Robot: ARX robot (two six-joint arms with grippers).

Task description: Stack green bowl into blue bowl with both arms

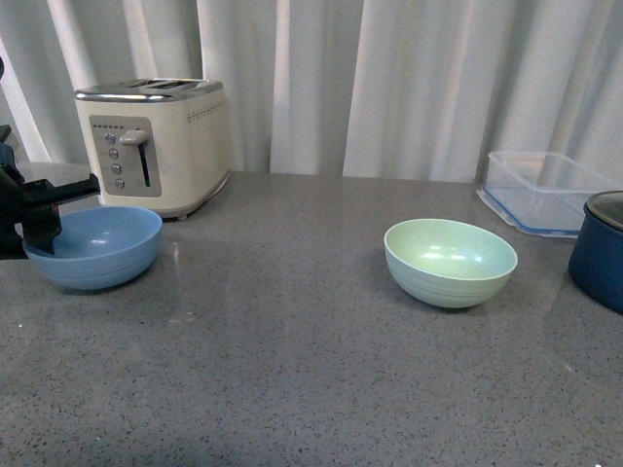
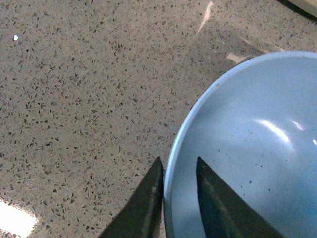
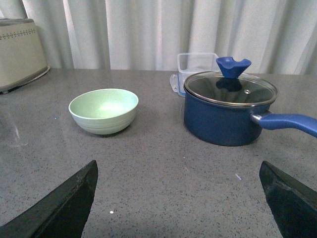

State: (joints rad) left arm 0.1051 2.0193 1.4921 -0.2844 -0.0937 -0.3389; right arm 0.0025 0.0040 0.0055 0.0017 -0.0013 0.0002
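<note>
The blue bowl (image 1: 94, 245) sits at the left of the grey counter, in front of the toaster. My left gripper (image 1: 39, 232) is shut on its left rim; in the left wrist view the gripper (image 2: 178, 166) has one finger outside and one inside the bowl's wall (image 2: 247, 148). The green bowl (image 1: 450, 261) stands alone right of centre. It also shows in the right wrist view (image 3: 103, 110), well ahead of my right gripper (image 3: 178, 171), which is wide open and empty above bare counter. The right arm is out of the front view.
A cream toaster (image 1: 156, 143) stands behind the blue bowl. A clear blue-rimmed container (image 1: 545, 190) and a dark navy pot (image 1: 599, 250) with a glass lid (image 3: 230, 88) and a blue handle (image 3: 290, 123) sit at the right. White curtains hang behind the counter (image 1: 292, 341).
</note>
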